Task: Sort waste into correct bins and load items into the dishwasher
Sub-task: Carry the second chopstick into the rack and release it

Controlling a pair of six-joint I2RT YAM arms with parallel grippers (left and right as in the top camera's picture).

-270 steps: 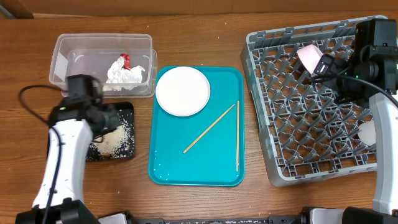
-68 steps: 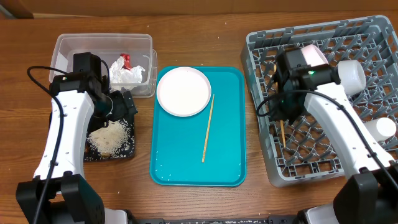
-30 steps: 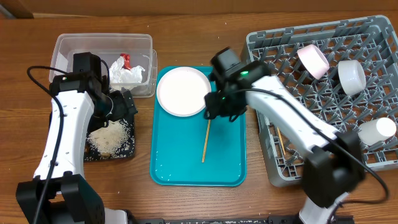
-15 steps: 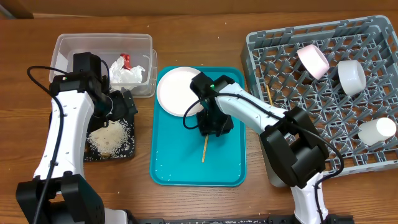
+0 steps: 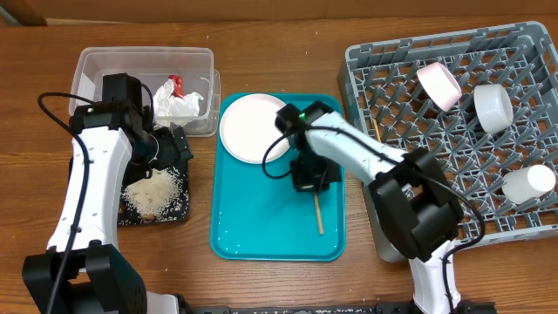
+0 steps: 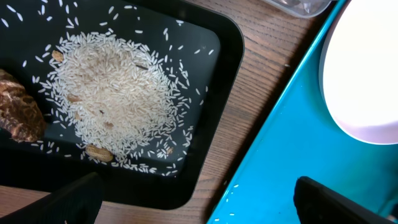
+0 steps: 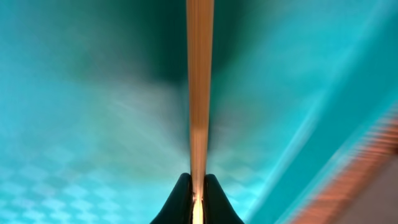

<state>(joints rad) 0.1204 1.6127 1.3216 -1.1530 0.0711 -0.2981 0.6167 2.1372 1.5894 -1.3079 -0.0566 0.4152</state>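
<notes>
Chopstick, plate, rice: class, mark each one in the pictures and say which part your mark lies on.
chopstick [image 5: 317, 215], overhead view, middle of its visible length
plate [image 5: 244, 127], overhead view, its flat middle
rice [image 6: 118, 99], left wrist view, middle of the heap

Right hand [image 7: 198, 188] now tight on chopstick [image 5: 317, 215]

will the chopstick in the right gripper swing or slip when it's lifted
Probably stiff and very light: the chopstick is a thin, straight wooden stick. It may pivot, since the right gripper pinches it with narrow tips and a long stretch sticks out beyond them. A slip would likely drop it on the teal tray.
</notes>
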